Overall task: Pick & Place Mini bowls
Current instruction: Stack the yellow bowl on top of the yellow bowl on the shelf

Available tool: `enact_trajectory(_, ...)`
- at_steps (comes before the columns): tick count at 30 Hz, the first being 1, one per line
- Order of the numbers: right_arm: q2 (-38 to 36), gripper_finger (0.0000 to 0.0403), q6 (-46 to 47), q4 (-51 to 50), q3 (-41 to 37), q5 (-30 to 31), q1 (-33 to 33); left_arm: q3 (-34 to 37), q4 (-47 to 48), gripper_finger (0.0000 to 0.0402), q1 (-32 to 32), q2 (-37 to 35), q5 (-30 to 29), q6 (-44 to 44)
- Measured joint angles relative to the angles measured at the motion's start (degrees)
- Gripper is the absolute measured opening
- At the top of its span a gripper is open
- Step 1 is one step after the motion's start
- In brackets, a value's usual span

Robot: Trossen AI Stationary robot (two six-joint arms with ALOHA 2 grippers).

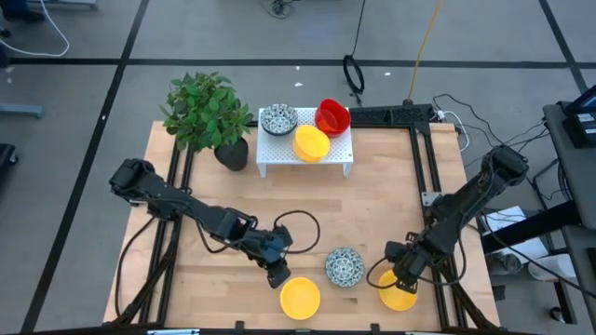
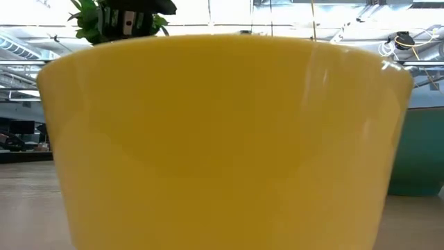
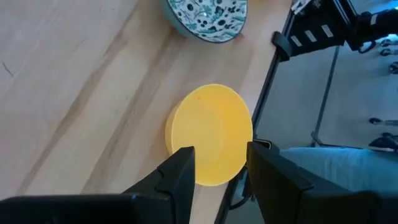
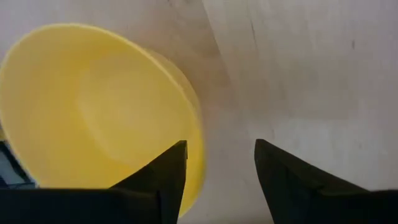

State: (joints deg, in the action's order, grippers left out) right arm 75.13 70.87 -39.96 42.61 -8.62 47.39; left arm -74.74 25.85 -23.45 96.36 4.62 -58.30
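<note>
L gripper [image 1: 277,276] hovering spread by near-edge yellow bowl [image 1: 300,297]; R gripper [image 1: 396,279] spread over right yellow bowl [image 1: 399,296].

Wooden table [image 1: 372,205], white rack [image 1: 305,154], plant pot [image 1: 232,154], six bowls [image 1: 345,268]

Both arms are dark, nearly black, built of slim tubular links joined by bulkier rounded joint housings. The left arm [image 1: 186,209] carries a black cable that loops out near its wrist. The right arm [image 1: 466,205] has the same matte dark finish and thick knuckle-like joints, with thin cables trailing by its base. The left end effector [image 3: 221,180] ends in two flat, black, wedge-shaped fingers with squared tips and plain inner faces. The right end effector [image 4: 221,174] shows matching black angular fingers tapering toward their tips.
</note>
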Motion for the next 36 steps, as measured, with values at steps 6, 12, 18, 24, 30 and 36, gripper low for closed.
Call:
enact_trajectory(6, 0.0, 0.0124, -1.0, 2.3, -2.0, 1.3, -0.2, 0.0, 0.0, 0.0147, 0.0, 0.0, 0.0, 1.0)
enact_trajectory(12, 0.0, 0.0011, -2.7, 2.2, -2.1, 0.4, -2.6, 0.0, 0.0, 0.0147, 0.6, 0.0, 4.9, 2.4)
enact_trajectory(18, -0.7, 0.0002, -6.7, -0.7, -2.1, -0.4, -10.1, 0.0, 0.6, 0.0147, 0.8, -2.2, 4.5, 7.7)
enact_trajectory(24, -0.7, 0.0001, -15.4, -1.9, -2.1, 1.7, -23.5, 0.0, 2.6, 0.0147, 2.6, -7.0, 0.6, 11.5)
enact_trajectory(30, -0.6, 0.0001, -23.4, -1.8, -1.0, 7.1, -39.4, 0.0, 6.9, 0.0147, 4.4, -13.0, -3.6, 15.1)
enact_trajectory(36, -0.6, 0.0001, -31.6, -1.0, 6.6, 11.9, -49.9, 0.0, 12.2, 0.0147, 5.9, -19.0, -5.2, 18.8)
